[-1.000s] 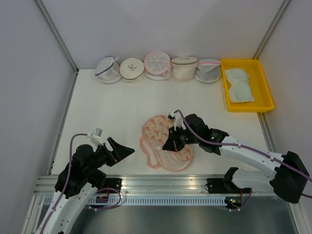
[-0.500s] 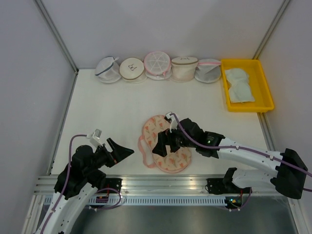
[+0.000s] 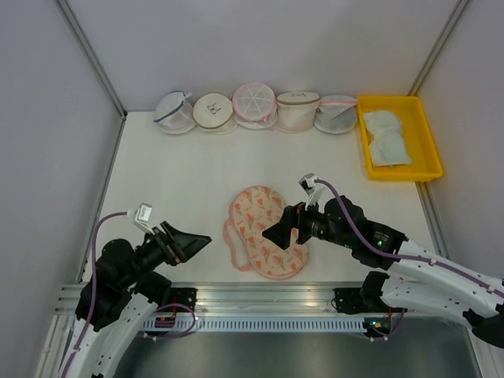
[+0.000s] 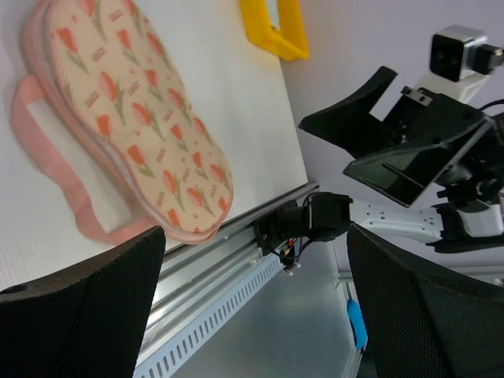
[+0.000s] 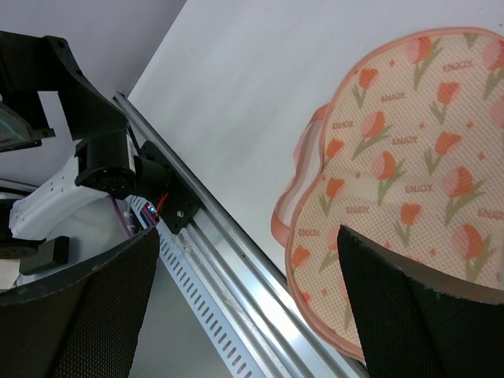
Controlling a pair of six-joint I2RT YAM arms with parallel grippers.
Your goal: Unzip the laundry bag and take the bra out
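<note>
Laundry bag: the laundry bag point(image 3: 266, 231) lies flat on the white table point(image 3: 181, 181), in the near middle. Its long axis runs from far-left to near-right, and its tulip-printed face is up.
Bag's loop: the pink loop point(image 3: 231, 245) lies flat on the table against the bag's left edge.
Bag's closure: the pink-trimmed rim looks shut all round, though the zip itself is too small to make out.
Right gripper: the right gripper point(image 3: 276, 229) hangs above the bag's right half, clear of the fabric. Its jaws are spread wide with nothing between them. In the wrist view the two dark fingers point(image 5: 79, 315) frame the near lobe of the bag and the loop.
Right arm: the right arm reaches in low from the near right, with its forearm slanting left across the table edge and its wrist tipped down toward the bag.
Left gripper: the left gripper point(image 3: 197, 239) is left of the bag and well apart from it, raised off the table. It is fully spread and empty, pointing right toward the loop.
Left arm: the left arm is folded back over its base at the near-left corner.
Near edge: a metal rail point(image 3: 260, 295) runs along just below the bag.
Far edge: five round mesh bags point(image 3: 253, 106) stand in a row.
Far right: a yellow tray point(image 3: 402, 175) holds pale cloth point(image 3: 386, 138).
</note>
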